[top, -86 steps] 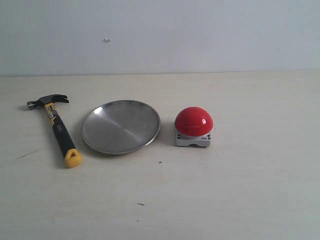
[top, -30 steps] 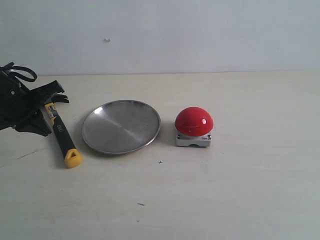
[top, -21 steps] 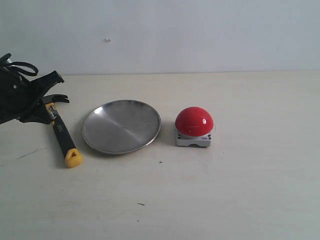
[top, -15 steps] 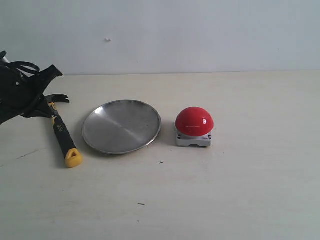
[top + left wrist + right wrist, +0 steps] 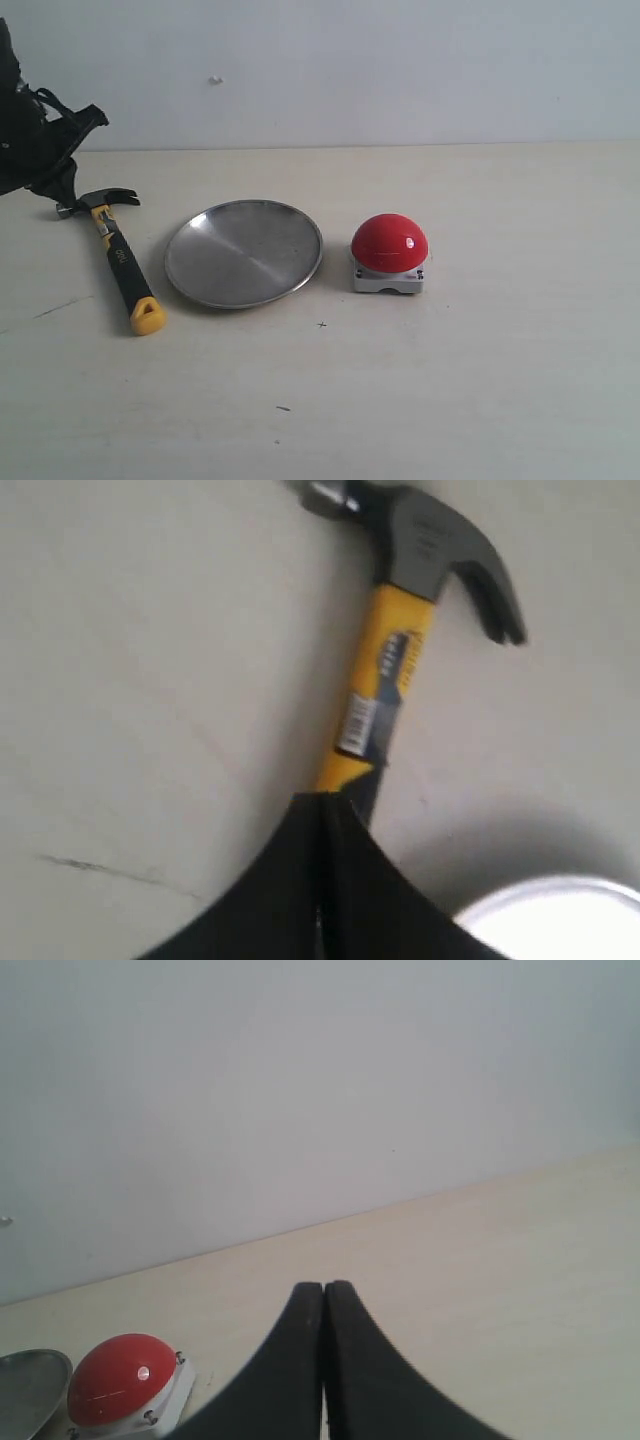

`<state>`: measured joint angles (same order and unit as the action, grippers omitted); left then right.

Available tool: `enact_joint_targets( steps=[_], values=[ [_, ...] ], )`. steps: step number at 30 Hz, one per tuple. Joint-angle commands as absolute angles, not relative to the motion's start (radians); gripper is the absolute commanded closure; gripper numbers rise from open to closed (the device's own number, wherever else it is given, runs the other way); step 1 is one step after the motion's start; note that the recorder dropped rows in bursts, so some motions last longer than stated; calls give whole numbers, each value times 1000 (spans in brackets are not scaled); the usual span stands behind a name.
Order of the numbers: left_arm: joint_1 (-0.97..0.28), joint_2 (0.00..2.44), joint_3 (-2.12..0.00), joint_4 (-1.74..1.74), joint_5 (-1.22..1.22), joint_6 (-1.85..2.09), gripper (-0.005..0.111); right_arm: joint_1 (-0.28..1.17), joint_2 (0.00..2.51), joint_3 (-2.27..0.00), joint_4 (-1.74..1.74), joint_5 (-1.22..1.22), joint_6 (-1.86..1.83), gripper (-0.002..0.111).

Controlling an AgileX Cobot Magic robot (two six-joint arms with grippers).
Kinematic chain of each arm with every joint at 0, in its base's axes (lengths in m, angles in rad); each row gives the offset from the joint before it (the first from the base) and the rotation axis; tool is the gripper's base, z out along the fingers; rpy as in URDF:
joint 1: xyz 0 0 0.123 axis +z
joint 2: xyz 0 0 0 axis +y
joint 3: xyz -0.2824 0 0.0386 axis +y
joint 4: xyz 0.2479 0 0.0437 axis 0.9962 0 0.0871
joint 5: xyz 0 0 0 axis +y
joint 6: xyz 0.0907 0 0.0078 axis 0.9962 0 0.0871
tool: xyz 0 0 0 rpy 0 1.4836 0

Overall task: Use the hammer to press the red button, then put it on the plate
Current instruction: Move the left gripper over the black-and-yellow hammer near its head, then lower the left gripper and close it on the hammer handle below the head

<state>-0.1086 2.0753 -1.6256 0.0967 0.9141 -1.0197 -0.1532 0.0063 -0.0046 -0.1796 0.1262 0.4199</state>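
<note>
The hammer lies flat on the table at the left, dark head toward the wall, yellow end toward the front. My left gripper hangs above the hammer, just in front of its head, shut and holding nothing. In the left wrist view its shut tips sit over the hammer where the yellow neck meets the black grip. The silver plate lies right of the hammer, with nothing on it. The red button stands right of the plate. My right gripper is shut, well away from the button; the exterior view does not show it.
A pale wall closes the far edge of the light wooden table. The plate's rim shows in a corner of the left wrist view, and its edge also shows in the right wrist view.
My left arm came in from the left and down over the hammer. Hammer, plate and button have not moved.
</note>
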Motion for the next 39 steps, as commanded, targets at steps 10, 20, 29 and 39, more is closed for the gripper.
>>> enact_joint_targets(
  steps=[10, 20, 29, 39],
  values=[
    [-106, 2287, -1895, 136, 1067, -1002, 107, -157, 0, 0, -182, 125, 412, 108],
    [-109, 2359, -2015, 8, 1064, -949, 67, -157, 0, 0, -182, 125, 412, 108],
    [-109, 2397, -2063, -38, 1062, -810, 35, -157, 0, 0, -182, 125, 412, 108],
    [-75, 2397, -2065, -86, 1101, -848, 35, -157, 0, 0, -182, 125, 412, 108]
  ],
)
